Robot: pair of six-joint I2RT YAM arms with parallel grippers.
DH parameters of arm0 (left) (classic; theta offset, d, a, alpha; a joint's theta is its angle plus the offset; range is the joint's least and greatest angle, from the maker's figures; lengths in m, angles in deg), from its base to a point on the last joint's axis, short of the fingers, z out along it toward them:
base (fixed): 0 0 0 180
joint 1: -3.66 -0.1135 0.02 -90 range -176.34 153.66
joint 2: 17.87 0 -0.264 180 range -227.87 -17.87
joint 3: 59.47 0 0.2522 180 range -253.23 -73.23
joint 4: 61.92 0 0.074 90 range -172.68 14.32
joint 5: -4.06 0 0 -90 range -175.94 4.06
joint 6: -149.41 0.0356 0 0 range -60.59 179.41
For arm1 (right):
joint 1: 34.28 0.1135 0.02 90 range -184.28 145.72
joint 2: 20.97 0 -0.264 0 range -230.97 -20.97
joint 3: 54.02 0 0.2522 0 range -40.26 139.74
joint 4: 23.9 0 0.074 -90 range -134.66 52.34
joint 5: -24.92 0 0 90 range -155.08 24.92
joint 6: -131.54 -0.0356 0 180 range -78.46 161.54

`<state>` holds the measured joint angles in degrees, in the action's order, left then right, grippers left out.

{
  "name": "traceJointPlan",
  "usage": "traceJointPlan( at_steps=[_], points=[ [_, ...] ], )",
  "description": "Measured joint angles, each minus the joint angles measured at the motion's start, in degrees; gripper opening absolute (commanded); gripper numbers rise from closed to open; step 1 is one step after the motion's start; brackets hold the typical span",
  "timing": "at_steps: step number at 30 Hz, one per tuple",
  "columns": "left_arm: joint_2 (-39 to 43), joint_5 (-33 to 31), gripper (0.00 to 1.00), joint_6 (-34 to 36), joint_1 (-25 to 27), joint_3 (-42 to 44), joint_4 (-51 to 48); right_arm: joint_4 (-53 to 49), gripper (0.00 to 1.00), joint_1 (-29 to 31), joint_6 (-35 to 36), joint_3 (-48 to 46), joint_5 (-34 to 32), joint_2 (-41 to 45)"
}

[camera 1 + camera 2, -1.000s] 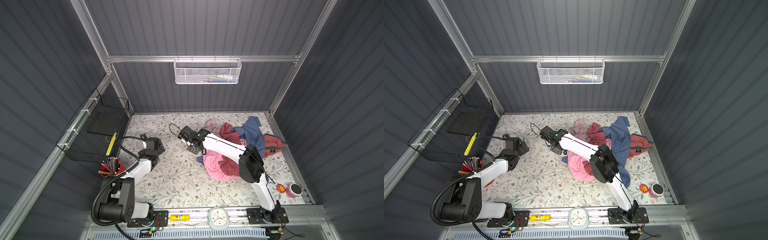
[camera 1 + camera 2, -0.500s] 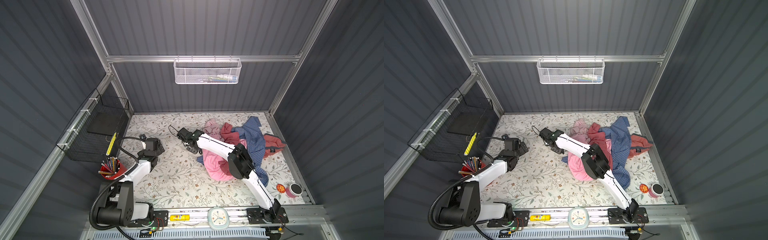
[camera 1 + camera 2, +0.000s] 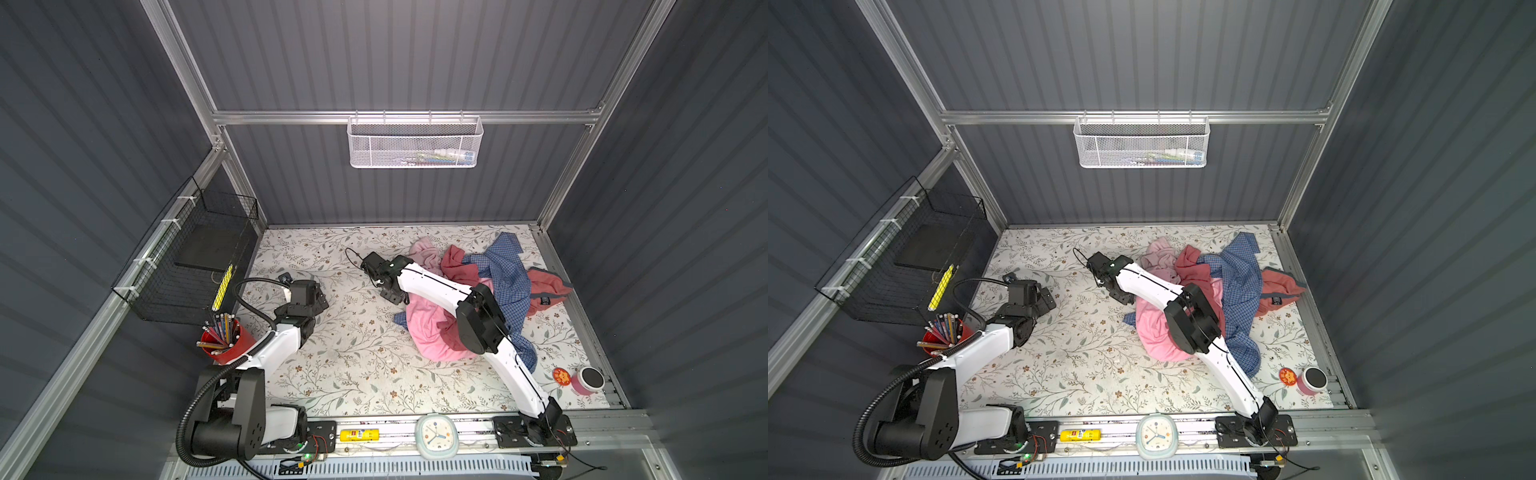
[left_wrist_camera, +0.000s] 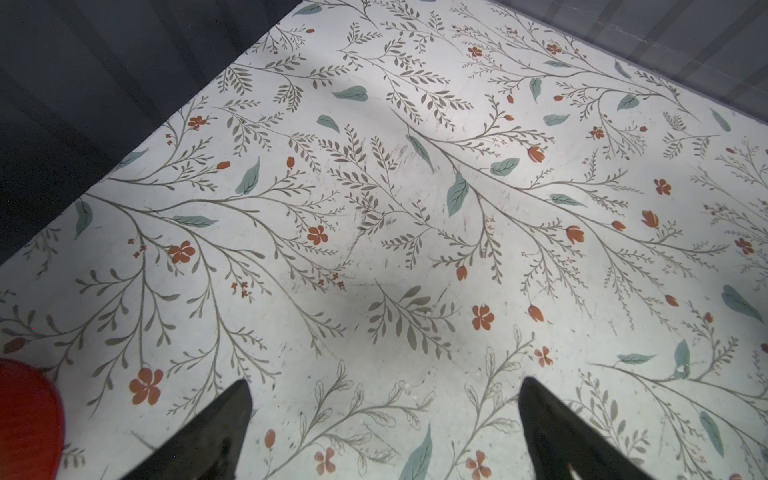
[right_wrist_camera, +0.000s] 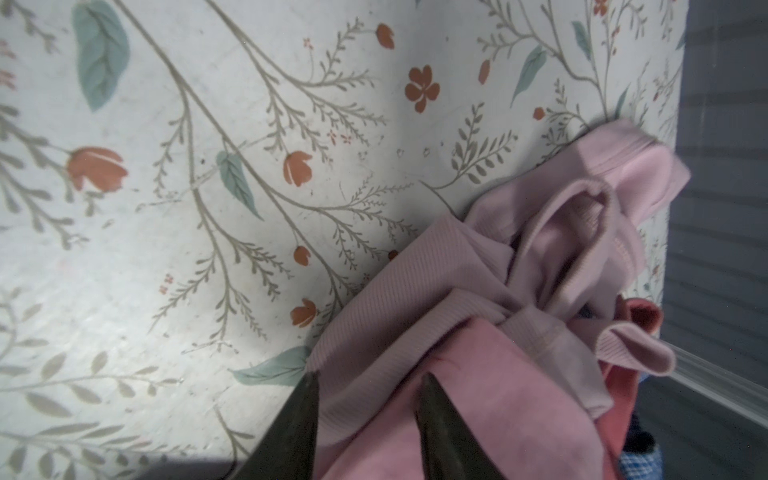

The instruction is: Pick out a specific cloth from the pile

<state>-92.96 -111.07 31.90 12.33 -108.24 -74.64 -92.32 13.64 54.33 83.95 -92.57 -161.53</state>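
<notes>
Only the right wrist view shows right jaws part-spread astride the cloth [image 5: 419, 282]; left jaws gape wide

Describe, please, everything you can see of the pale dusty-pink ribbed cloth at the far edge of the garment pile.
The pale dusty-pink ribbed cloth is a small, soft knit garment with stitched hems and a rolled, tube-like opening. It lies crumpled at the far-left edge of the pile in both top views, partly on the floral table cover and touching a darker rose-red garment. One fold sits between the fingertips of the right gripper; whether it is pinched is unclear.
</notes>
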Motion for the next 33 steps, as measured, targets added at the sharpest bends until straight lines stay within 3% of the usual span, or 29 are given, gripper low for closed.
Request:
traceJointPlan(
  at_steps=[9, 24, 27, 33],
  points=[
    [0.6, -0.1, 1.00, -0.2, 0.0, 0.0, -0.4, 1.1, 0.47, 0.5, 2.3, -0.3, 0.1, -1.5],
    [0.7, -0.4, 1.00, -0.2, 0.0, 0.0, -1.5, 1.5, 0.39, -0.3, 3.4, -2.0, 0.0, -1.6],
    [0.7, -0.4, 1.00, -0.2, 0.0, 0.0, -1.5, 1.5, 0.35, -1.0, 3.9, -2.1, 0.1, -1.6],
    [0.7, -0.4, 1.00, -0.4, 0.0, 0.0, -1.5, 2.4, 0.10, -1.3, 4.2, -3.5, 0.9, -1.6]
  ],
)
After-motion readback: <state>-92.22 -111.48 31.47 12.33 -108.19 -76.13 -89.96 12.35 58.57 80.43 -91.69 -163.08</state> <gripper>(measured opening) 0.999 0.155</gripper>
